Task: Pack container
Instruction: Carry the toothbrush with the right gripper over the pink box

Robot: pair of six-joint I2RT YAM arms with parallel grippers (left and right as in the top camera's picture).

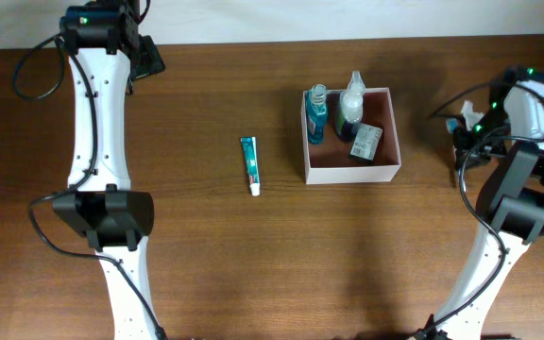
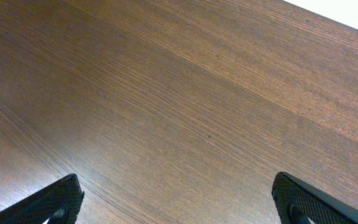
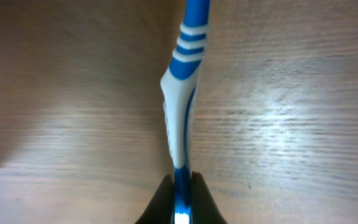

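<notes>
The container (image 1: pixel 385 172) is a square white-walled box with a reddish-brown inside, right of the table's middle. It holds a blue bottle (image 1: pixel 316 113), a clear bottle (image 1: pixel 351 99) and a small grey packet (image 1: pixel 366 142). A green-white toothpaste tube (image 1: pixel 250 164) lies on the table left of the box. My right gripper (image 3: pixel 180 180) is shut on a blue and white toothbrush (image 3: pixel 182 93), right of the box near the table's right edge (image 1: pixel 465 127). My left gripper (image 2: pixel 179 199) is open and empty over bare wood at the far left back (image 1: pixel 144 57).
The brown wooden table (image 1: pixel 187 246) spans the view. The left arm's white links (image 1: pixel 97 123) reach from front left to the back edge. The right arm (image 1: pixel 522 179) stands at the right edge with cables around it.
</notes>
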